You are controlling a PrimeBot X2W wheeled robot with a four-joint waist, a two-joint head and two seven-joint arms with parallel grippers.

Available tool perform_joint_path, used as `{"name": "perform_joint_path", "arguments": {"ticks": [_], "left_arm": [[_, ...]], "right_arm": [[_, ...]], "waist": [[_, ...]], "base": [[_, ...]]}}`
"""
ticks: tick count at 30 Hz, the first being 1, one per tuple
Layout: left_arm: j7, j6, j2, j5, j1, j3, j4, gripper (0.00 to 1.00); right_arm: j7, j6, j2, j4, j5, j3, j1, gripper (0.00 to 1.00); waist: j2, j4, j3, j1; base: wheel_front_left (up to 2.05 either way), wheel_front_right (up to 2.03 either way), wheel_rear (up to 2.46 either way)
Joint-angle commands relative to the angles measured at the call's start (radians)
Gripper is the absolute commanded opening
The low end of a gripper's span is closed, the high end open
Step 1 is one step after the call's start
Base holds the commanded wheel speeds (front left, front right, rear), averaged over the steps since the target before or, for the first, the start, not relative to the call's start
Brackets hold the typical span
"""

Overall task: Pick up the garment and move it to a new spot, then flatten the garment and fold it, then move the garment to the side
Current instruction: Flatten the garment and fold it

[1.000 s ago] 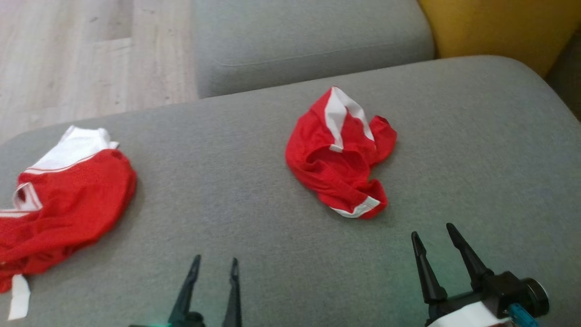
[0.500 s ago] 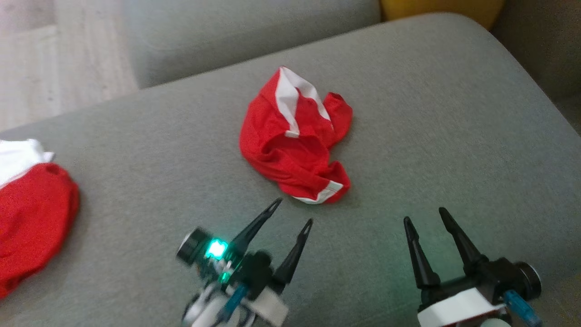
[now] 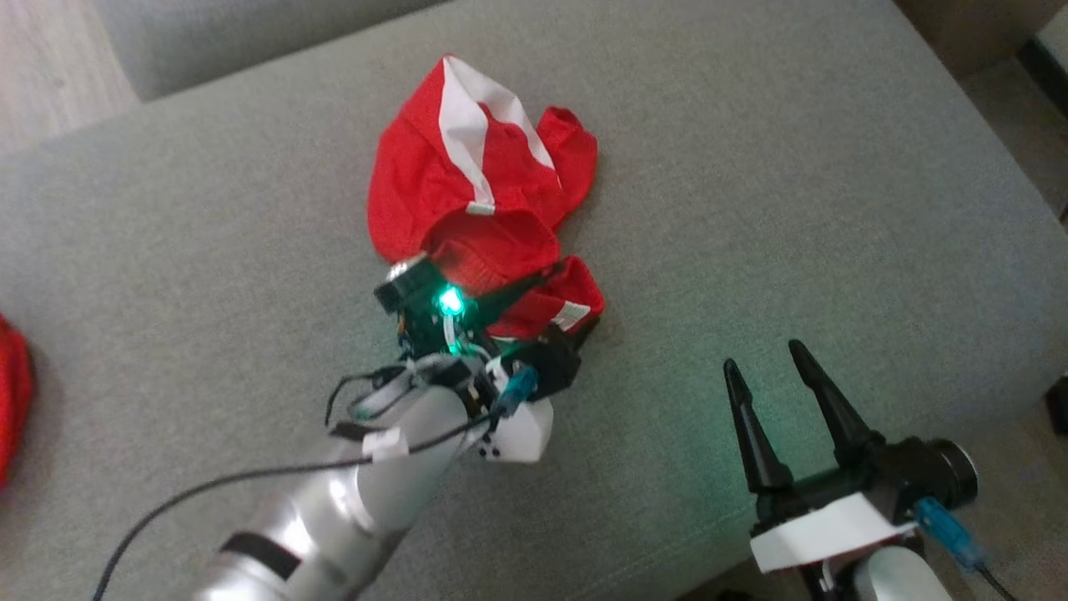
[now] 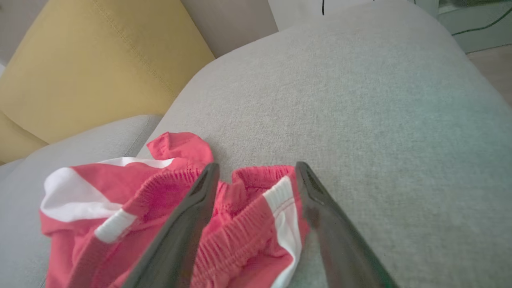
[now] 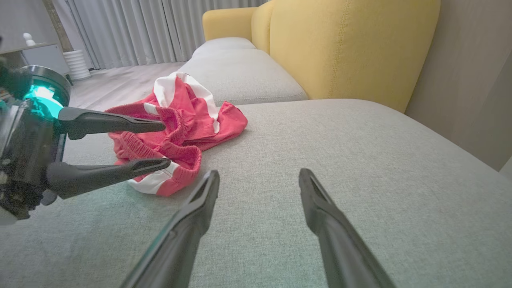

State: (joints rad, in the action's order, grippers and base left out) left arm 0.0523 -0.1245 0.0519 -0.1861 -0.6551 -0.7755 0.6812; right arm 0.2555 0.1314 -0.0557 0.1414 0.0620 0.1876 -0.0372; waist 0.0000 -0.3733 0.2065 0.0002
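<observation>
**Left pincer astride waistband, grasp pending**

Garment [image 3: 467,175]: red shorts with white stripes, crumpled, lying near the middle of the grey seat [image 3: 793,167].
Left pincer [image 3: 579,294]: open, one finger on each side of the near bunched waistband fold, not closed on it.
Right pincer [image 3: 761,353]: open, hovering over bare seat to the right, apart from the cloth.

Step in hand (judgement): the pick-up, the first part of the task. The garment is not yet lifted.

To do it well:
- Push the fingers on until both tips pass the elastic ridge.
- Close on the thick gathered band, not the thin mesh, which would likely slip.
- Lift straight up until the cloth clears the seat before carrying.
- Risks: pinching seat fabric if the lower tip digs in, or catching one layer so the rest drags.

Views:
- The left wrist view shows the elastic ribbing and white trim between the fingers. The head view hides this behind the wrist.
- The right wrist view is side-on. One left finger sits over the top of the fold, the other low by the white-trimmed edge. Contact with the seat: cannot tell.
- The head view adds a second red cloth [image 3: 12,392] at the left edge, well apart.
</observation>
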Motion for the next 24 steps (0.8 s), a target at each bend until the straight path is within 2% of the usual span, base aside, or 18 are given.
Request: {"name": "perform_joint_path", "arguments": {"ticks": [1,8,9,10,11,12,15,19,21,22,24], "left_arm": [[-0.006,-0.003,0.001,0.000,-0.064,0.009,-0.003,1.00],[-0.052,-0.006,-0.001,0.060,-0.109,-0.087,0.126,1.00],[-0.056,-0.006,-0.001,0.078,-0.113,-0.111,0.136,0.92],[-0.057,-0.006,-0.001,0.097,-0.119,-0.132,0.143,0.49],[-0.058,-0.006,-0.001,0.113,-0.126,-0.150,0.147,0.19],[-0.055,-0.006,-0.001,0.128,-0.134,-0.166,0.149,0.00],[-0.047,-0.006,-0.001,0.167,-0.150,-0.209,0.147,0.00],[-0.002,-0.006,-0.001,0.234,-0.165,-0.217,0.097,0.00],[0.025,-0.005,-0.001,0.288,-0.175,-0.197,0.045,0.00],[0.054,0.008,-0.001,0.365,-0.191,-0.160,-0.022,0.00],[0.078,0.031,-0.002,0.451,-0.225,-0.114,-0.090,0.00]], "right_arm": [[0.006,-0.001,-0.001,-0.031,0.007,0.027,0.037,1.00],[0.006,-0.001,-0.001,-0.024,0.008,0.027,0.043,1.00],[0.006,-0.001,0.000,-0.023,0.008,0.027,0.044,1.00],[0.006,-0.001,0.000,-0.023,0.009,0.027,0.046,1.00],[0.006,-0.001,0.001,-0.023,0.009,0.028,0.047,1.00],[0.006,-0.001,0.001,-0.023,0.009,0.029,0.049,1.00],[0.006,-0.001,0.002,-0.021,0.010,0.035,0.052,1.00],[0.006,-0.001,0.002,-0.016,0.009,0.042,0.048,1.00],[0.006,-0.001,0.002,-0.012,0.008,0.045,0.044,1.00],[0.006,-0.001,0.003,-0.009,0.008,0.045,0.038,1.00],[0.006,-0.001,0.003,-0.006,0.007,0.046,0.032,1.00]], "waist": [[0.0000,-0.012,0.034,-0.0002],[0.0000,-0.007,0.054,-0.0002],[0.0000,-0.005,0.056,-0.0002],[0.0000,-0.002,0.057,-0.0002],[0.0000,0.001,0.058,-0.0002],[0.0000,0.003,0.058,-0.0002],[0.0000,0.007,0.053,-0.0002],[0.0000,0.006,0.033,-0.0002],[0.0000,0.003,0.017,-0.0002],[0.0000,0.001,-0.003,-0.0002],[0.0000,0.002,-0.022,-0.0002]], "base": [[0.00,0.00,0.00],[0.00,0.00,0.00],[0.00,0.00,0.00],[0.00,0.00,0.00],[0.00,0.00,0.00],[0.00,0.00,0.00],[0.00,0.00,0.00],[0.00,0.00,0.00],[0.00,0.00,0.00],[0.00,0.00,0.00],[0.00,0.00,0.00]]}}
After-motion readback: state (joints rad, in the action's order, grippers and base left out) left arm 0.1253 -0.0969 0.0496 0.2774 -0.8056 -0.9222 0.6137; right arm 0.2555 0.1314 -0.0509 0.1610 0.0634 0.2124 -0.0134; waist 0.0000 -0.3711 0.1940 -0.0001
